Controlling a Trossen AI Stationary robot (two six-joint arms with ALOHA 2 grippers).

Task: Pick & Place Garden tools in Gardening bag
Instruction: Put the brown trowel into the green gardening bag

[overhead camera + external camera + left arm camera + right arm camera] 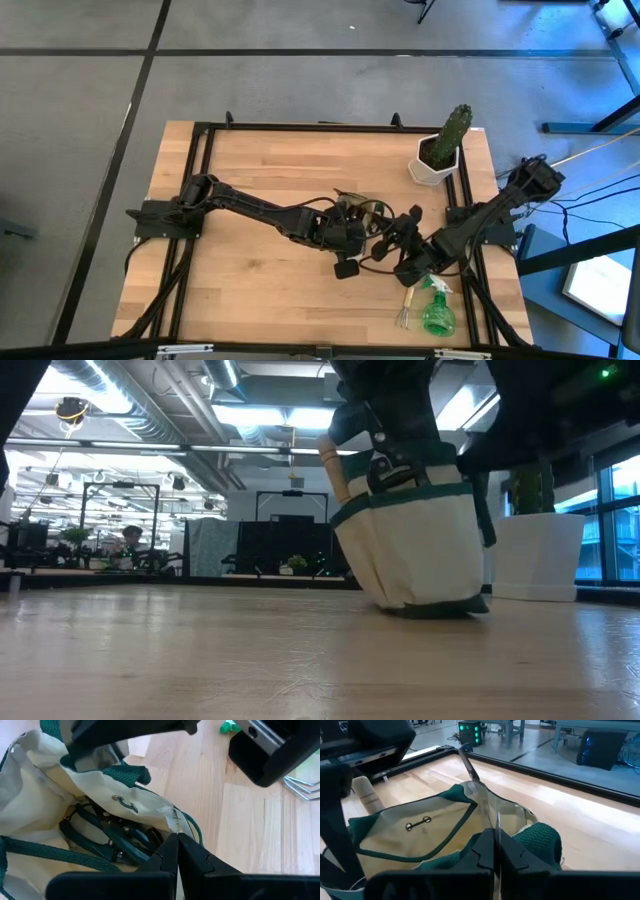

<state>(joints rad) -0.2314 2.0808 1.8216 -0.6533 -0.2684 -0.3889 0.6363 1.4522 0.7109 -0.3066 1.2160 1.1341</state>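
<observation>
The beige and green gardening bag (366,214) stands at the table's middle between my two grippers, its bottom (432,606) on the wood. Green-handled pruners (107,837) lie inside it, and a wooden-handled tool (334,468) sticks up at its side. My left gripper (178,851) comes from the left and my right gripper (496,846) from the right; both are shut at the bag's rim. A green spray bottle (437,311) and a hand fork (404,310) lie near the front edge, to the right. My left gripper pinches the bag's top rim (174,822) between its two fingers, slanting down from the table's left. The bag's mouth gapes beside the fingers. My right gripper pinches the opposite rim edge (497,822) beside a green loop handle (540,840), coming nearly level from the right.
A cactus in a white pot (440,152) stands at the far right corner. The table's left half and near middle are bare wood (250,290). A black frame rail (330,127) runs around the tabletop.
</observation>
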